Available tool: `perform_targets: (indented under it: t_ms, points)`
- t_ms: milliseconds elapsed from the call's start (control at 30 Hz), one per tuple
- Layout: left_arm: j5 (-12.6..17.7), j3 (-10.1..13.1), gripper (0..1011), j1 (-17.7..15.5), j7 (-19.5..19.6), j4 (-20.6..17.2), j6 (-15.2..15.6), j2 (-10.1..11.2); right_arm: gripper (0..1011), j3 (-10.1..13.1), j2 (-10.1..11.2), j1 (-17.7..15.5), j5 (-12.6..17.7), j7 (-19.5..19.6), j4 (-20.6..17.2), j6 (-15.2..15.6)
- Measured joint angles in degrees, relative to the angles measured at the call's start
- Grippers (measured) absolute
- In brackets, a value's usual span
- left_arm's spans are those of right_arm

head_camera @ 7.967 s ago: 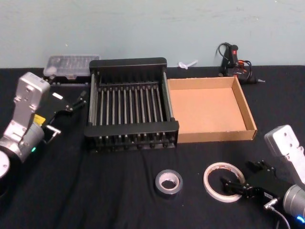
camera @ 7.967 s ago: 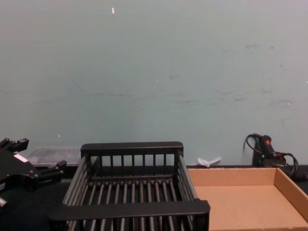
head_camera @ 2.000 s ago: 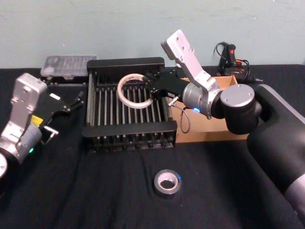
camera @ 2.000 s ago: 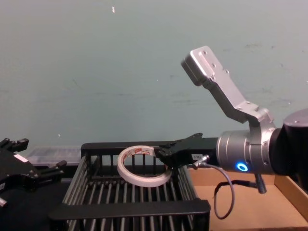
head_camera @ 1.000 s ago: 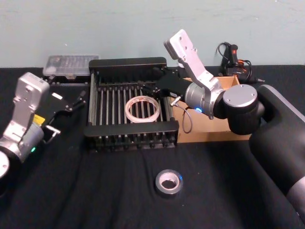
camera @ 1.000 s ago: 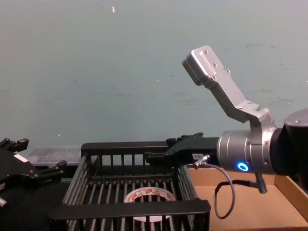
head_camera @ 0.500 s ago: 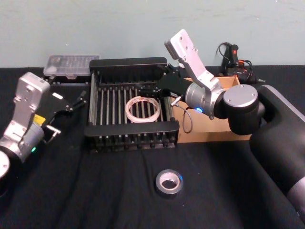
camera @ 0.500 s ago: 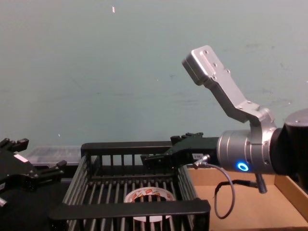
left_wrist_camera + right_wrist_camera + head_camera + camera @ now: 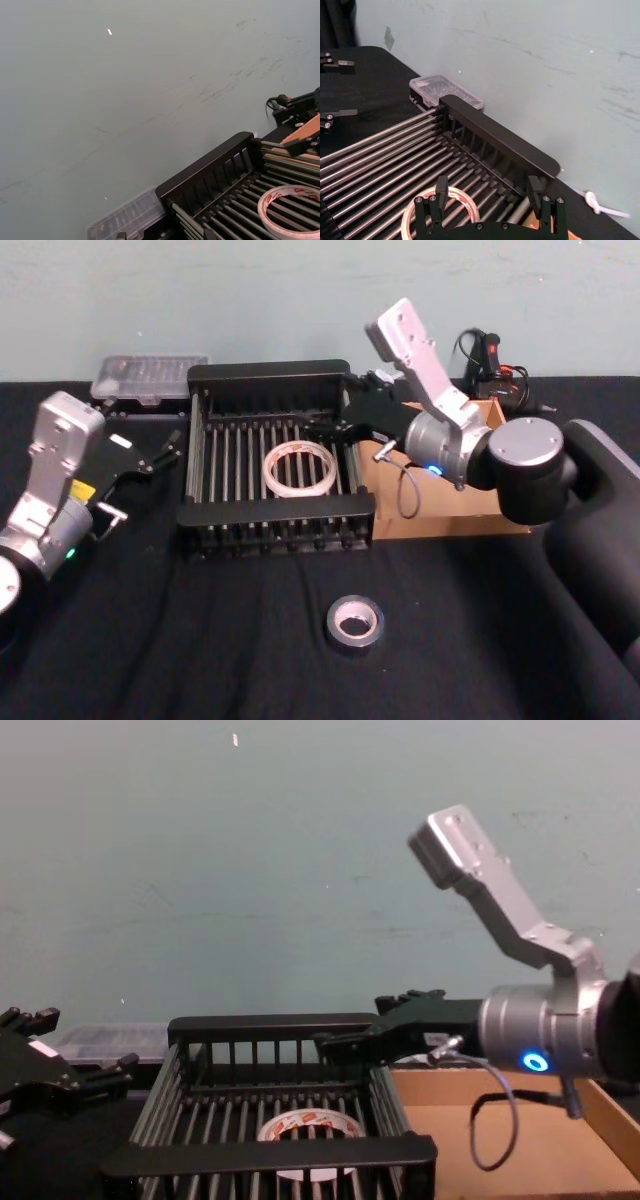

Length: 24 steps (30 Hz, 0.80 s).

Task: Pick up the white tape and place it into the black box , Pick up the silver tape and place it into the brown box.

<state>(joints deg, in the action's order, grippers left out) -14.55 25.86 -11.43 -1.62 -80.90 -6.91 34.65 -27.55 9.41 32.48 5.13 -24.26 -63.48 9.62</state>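
Note:
The white tape [image 9: 300, 467] lies flat on the barred floor of the black box [image 9: 275, 508], right of its middle; the chest view shows the white tape [image 9: 308, 1125] behind the front rim. My right gripper [image 9: 332, 426] hovers open and empty above the box's right rear part, a little behind the tape; in the right wrist view the right gripper [image 9: 487, 195] has the white tape [image 9: 468, 202] below it. The silver tape [image 9: 354, 625] lies on the black cloth in front of the box. The brown box [image 9: 440, 523] stands right of the black box, largely hidden by my right arm.
My left gripper [image 9: 163, 450] is parked open left of the black box. A clear plastic case [image 9: 150, 375] lies behind the box's left corner. A black tool with cables [image 9: 490, 365] sits at the back right, behind the brown box.
The right gripper carried the white tape from the table to the black box and let it drop onto the bars. It has since drawn back to the right, open. The left arm is unmoved.

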Motion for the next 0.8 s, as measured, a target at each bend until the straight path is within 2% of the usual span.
perform_targets:
  t_ms: [133, 333, 433, 633, 667, 800]
  points:
    - [0.0, 0.0, 1001, 0.0, 0.0, 0.0, 0.0, 0.0, 1002, 0.59, 1.19, -1.21, 0.46, -0.01, -2.32, 0.58]
    - [0.0, 0.0, 1001, 0.0, 0.0, 0.0, 0.0, 0.0, 1002, 2.47, 5.07, -5.85, 1.99, 0.21, -10.06, 2.19]
    - [0.0, 0.0, 1001, 0.0, 0.0, 0.0, 0.0, 0.0, 1002, 3.23, 6.39, -7.51, 2.51, 0.4, -12.62, 2.61]
    - [0.0, 0.0, 1001, 0.0, 0.0, 0.0, 0.0, 0.0, 1002, 6.24, 10.9, -13.67, 4.55, 1.49, -21.04, 4.63]
    - [0.0, 0.0, 1001, 0.0, 0.0, 0.0, 0.0, 0.0, 1002, 6.24, 10.9, -13.67, 4.55, 1.49, -21.04, 4.63]
    - [0.0, 0.0, 1001, 0.0, 0.0, 0.0, 0.0, 0.0, 1002, 7.77, 13.1, -17.36, 5.6, 1.98, -25.0, 5.84]
